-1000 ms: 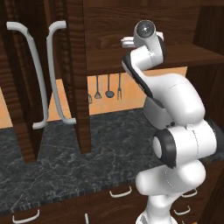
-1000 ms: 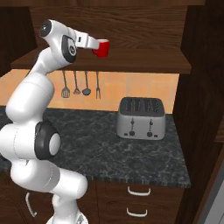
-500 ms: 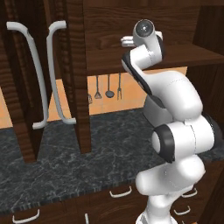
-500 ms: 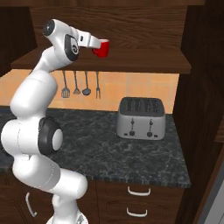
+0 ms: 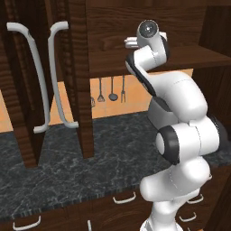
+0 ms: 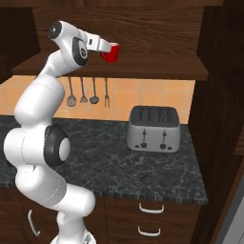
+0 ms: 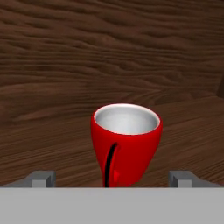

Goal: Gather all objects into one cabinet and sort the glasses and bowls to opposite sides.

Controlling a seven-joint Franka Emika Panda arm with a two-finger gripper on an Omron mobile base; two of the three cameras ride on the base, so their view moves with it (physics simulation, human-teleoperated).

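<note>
Our hand point(image 6: 107, 48), fingers spread either side of the red cup point(image 7: 125, 143) at twelve o'clock, should close squarely before lifting.

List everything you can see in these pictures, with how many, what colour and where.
Cup: one, glossy red with a pale inside, upright over the open cabinet shelf, between the fingers of the hand.
Cabinet shelf: one, dark brown wood, above the counter.
Cabinet doors with long curved handles: two handles, white on dark wood, at the left.
Toaster: one, grey, on the counter by the wall.
Hanging utensils: four, dark, on the orange wall under the shelf.
Counter: one, dark speckled stone.
Drawers with small handles: white handles on dark wood, below the counter.
Arm: one, white with dark joints.
Hand: one, raised at shelf height around the cup.
</note>
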